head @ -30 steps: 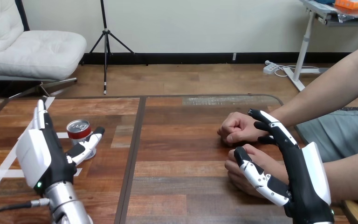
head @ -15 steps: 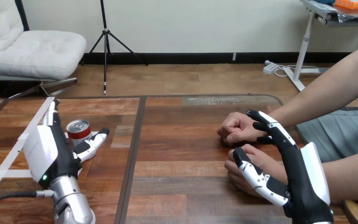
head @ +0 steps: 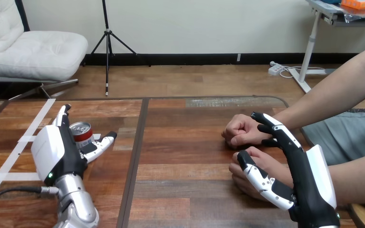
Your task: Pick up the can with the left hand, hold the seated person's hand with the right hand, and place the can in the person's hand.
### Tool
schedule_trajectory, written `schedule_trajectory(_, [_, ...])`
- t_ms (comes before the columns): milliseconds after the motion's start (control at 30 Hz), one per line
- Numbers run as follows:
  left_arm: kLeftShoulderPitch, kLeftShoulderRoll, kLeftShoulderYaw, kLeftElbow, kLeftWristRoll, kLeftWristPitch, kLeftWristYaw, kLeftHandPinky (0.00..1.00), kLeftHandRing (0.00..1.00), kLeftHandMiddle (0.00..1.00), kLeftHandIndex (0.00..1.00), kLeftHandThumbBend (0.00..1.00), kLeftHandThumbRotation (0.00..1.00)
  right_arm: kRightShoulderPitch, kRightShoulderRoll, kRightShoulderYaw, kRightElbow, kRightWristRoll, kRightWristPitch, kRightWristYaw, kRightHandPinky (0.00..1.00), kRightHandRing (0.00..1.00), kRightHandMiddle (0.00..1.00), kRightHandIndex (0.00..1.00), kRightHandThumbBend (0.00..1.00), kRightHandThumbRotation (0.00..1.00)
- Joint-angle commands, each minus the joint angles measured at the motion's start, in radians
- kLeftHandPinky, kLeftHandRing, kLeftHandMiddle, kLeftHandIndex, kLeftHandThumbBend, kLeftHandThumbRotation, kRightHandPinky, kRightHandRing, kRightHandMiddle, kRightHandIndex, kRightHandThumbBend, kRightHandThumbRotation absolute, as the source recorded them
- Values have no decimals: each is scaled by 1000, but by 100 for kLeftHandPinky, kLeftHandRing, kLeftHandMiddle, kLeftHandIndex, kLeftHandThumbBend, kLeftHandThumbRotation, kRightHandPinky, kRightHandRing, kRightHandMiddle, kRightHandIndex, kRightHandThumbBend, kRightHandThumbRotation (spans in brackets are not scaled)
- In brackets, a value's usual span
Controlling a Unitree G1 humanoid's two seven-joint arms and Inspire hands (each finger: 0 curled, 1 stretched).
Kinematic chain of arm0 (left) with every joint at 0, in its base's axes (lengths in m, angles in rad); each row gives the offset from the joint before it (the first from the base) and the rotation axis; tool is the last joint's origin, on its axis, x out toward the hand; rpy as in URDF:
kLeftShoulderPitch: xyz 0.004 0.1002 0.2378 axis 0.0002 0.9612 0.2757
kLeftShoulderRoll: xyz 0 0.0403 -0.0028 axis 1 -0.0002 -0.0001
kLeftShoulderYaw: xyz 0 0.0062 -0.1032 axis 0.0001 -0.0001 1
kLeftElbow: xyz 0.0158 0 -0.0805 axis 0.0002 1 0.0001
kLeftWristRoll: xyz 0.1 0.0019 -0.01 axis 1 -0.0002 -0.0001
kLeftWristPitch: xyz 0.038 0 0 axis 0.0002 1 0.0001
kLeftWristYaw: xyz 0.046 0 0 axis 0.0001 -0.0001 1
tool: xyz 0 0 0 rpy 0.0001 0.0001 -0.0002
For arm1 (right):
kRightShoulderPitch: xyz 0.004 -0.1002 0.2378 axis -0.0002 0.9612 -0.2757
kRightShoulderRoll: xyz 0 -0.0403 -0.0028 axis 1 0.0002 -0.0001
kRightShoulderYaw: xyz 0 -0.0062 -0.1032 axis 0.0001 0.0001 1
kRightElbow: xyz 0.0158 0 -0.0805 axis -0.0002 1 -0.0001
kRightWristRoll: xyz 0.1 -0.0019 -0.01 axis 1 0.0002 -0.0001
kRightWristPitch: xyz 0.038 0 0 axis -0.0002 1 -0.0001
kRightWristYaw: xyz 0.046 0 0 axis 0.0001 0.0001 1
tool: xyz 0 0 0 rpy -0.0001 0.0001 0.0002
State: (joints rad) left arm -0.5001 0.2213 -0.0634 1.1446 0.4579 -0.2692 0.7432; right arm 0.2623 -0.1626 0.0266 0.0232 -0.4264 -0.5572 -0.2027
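Observation:
A red can point(head: 80, 131) with a silver top stands upright on the wooden table at the left. My left hand point(head: 54, 152) is open around it, with straight fingers at its left side and the thumb point(head: 102, 143) reaching past its right side; the palm hides the can's lower part. At the right the person rests two hands on the table: a closed fist point(head: 238, 128) farther off and a nearer hand point(head: 244, 182). My right hand point(head: 309, 183) lies open over the nearer hand's wrist. Its thumb point(head: 260, 175) hovers above that hand and its fingers point(head: 276, 128) stretch to the fist's wrist.
White tape lines point(head: 27, 138) cross the table's left part. A dark seam point(head: 135, 161) runs front to back between the two tabletops. The person's forearms point(head: 332, 97) come in from the right edge.
My left hand has moved forward and to the right, so the can now stands between its fingers and thumb. My right hand and the person's hands have stayed in place.

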Motion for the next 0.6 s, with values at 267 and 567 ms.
schedule_trajectory(267, [-115, 17, -18, 42, -10, 21, -11, 72, 83, 88, 88, 82, 31, -42, -12, -15, -55, 18, 0, 4, 73, 84, 87, 84, 46, 49])
schedule_trajectory(567, [-120, 18, -29, 59, -4, 23, -5, 74, 83, 88, 89, 81, 31, -40, -13, -17, -56, 24, -2, 10, 74, 84, 87, 84, 46, 49])
